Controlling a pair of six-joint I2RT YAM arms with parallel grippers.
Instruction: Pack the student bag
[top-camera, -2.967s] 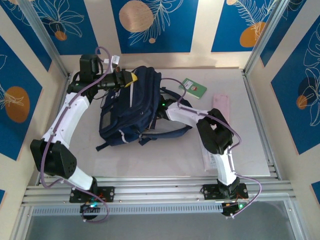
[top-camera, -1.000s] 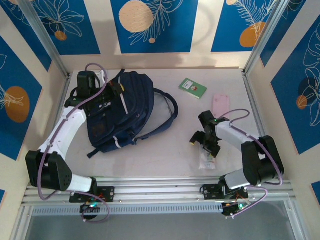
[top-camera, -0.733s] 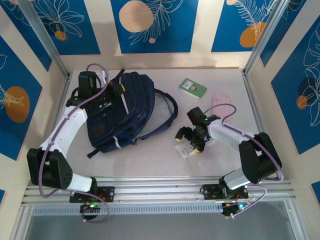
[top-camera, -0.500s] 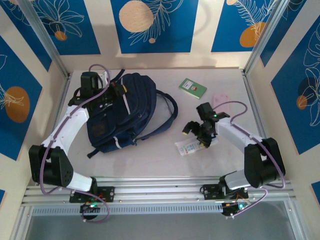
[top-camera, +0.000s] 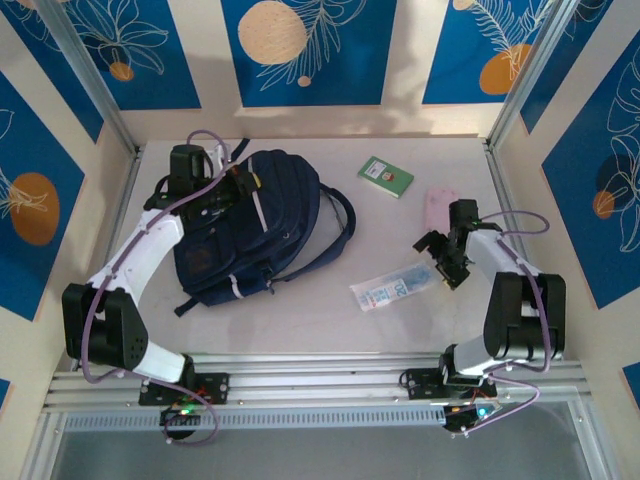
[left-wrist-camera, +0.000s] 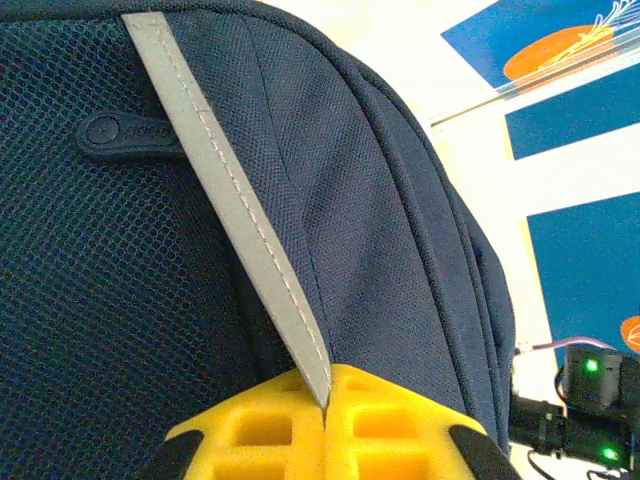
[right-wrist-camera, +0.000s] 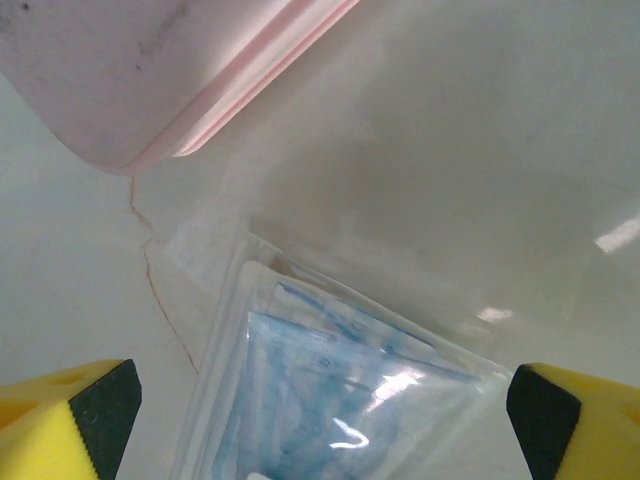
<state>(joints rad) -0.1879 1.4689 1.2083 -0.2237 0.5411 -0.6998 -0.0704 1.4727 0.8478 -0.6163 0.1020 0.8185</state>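
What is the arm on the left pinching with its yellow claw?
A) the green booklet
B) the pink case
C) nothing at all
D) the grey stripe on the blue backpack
D: the left gripper is shut on the grey stripe of the student bag, as the left wrist view shows up close.

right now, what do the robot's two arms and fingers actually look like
Both match: the left arm and right arm are white tubular links between bulky black joint housings, each trailed by a lilac cable, on black bases with small green lights. The left fingers are yellow moulded plastic with square recesses; the right fingers are yellow with black inner pads.
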